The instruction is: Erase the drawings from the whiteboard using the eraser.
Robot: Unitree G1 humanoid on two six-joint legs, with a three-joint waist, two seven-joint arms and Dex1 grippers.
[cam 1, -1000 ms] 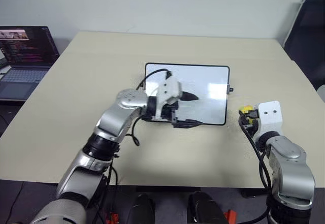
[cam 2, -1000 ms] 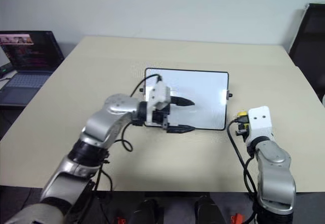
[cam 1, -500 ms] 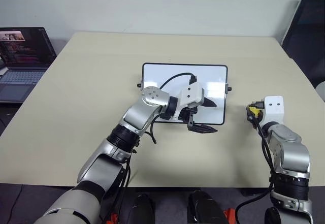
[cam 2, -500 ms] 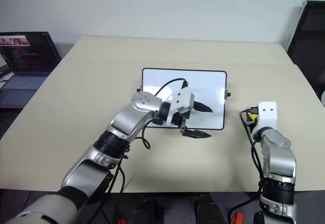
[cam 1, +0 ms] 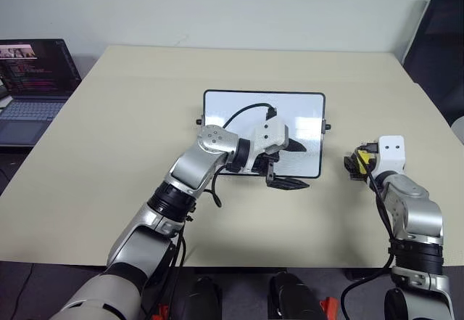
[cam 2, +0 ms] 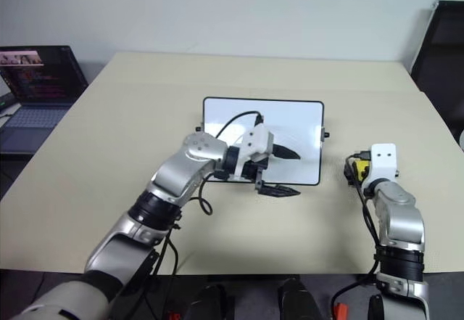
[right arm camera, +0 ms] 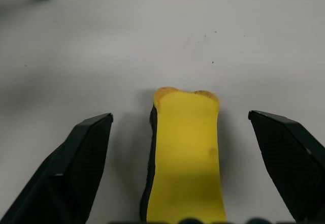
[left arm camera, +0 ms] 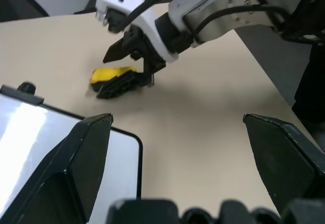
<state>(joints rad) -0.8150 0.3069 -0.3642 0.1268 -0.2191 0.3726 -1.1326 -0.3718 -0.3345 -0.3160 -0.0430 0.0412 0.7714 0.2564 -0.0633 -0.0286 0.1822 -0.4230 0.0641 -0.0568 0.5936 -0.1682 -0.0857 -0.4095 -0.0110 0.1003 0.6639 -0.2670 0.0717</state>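
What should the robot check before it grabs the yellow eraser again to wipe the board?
1. Right gripper fingers wide open: ok.
2. Eraser lying between those fingers, not clamped: ok, both fingers stand clear of its sides.
3. Eraser resting flat on the table, beside the whiteboard: ok.
4. Left gripper out of the wiping path: not ok, it is open and hangs over the board's near right part.
5. Drawings left to erase: cannot tell, the left arm covers part of the board and no strokes can be made out on the rest.
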